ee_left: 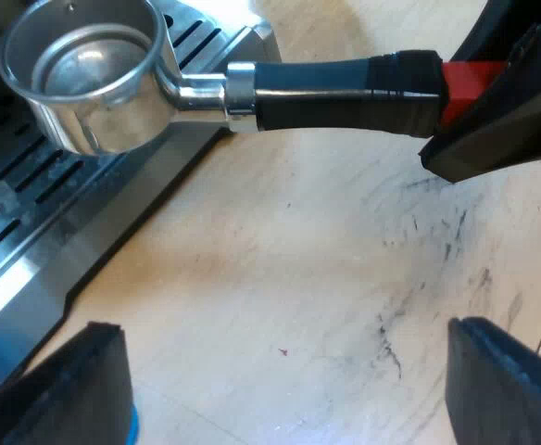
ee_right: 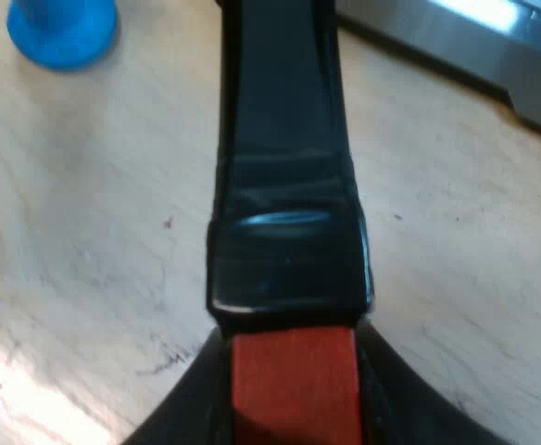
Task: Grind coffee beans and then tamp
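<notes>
Evidently no grounds yet: the metal holder (ee_left: 243, 88), basket empty, hangs over the drip tray (ee_left: 30, 232) of the espresso machine (ee_right: 493, 46), its red handle end pinched by the right gripper (ee_right: 294, 399). The left gripper (ee_left: 289, 371) has its fingers spread, near the blue tamper (ee_right: 62, 28). Advise level basket, firm grip for docking.

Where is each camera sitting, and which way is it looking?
Left wrist view: rides on the left arm, looking down at the wooden table and the grated tray of the espresso machine; the left gripper stands wide open near the camera; the right gripper holds the metal holder by its red end.
Right wrist view: rides on the right arm, looking along the holder's dark handle toward a blue tamper and the machine's edge; its own fingers clamp the red end.
Both share: the holder, the table, the machine.
</notes>
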Robot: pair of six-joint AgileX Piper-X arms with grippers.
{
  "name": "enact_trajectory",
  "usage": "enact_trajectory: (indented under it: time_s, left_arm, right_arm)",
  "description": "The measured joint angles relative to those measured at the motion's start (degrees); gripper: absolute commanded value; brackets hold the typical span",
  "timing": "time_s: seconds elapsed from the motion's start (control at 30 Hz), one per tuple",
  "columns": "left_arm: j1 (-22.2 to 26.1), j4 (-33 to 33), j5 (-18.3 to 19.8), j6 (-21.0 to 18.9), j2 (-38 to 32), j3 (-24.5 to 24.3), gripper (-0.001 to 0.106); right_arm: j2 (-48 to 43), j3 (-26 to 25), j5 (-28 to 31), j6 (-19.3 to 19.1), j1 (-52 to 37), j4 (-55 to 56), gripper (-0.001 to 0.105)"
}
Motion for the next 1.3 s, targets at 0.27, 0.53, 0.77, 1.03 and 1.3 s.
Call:
enact_trajectory:
  time_s: [0.27, 0.53, 0.77, 1.03, 1.3]
  left_arm:
    - [0.00, 2.05, 0.39, 0.00, 0.00, 0.00, 0.071]
    - [0.00, 2.05, 0.33, 0.00, 0.00, 0.00, 0.071]
    - [0.00, 2.05, 0.33, 0.00, 0.00, 0.00, 0.071]
    - [0.00, 2.05, 0.33, 0.00, 0.00, 0.00, 0.071]
    - [0.00, 2.05, 0.33, 0.00, 0.00, 0.00, 0.071]
  right_arm:
    - [-5.14, 4.74, -3.25, -4.61, 0.00, -4.13, 0.000]
    - [-9.09, 9.43, -5.76, -9.80, 0.00, -5.01, 0.000]
    - [-10.89, 12.99, -7.60, -16.87, 0.00, -8.34, 0.000]
    - [-10.89, 13.91, -8.94, -19.12, -1.84, -9.22, 0.000]
    - [-10.89, 13.91, -17.02, -27.53, -10.16, -9.22, 0.000]
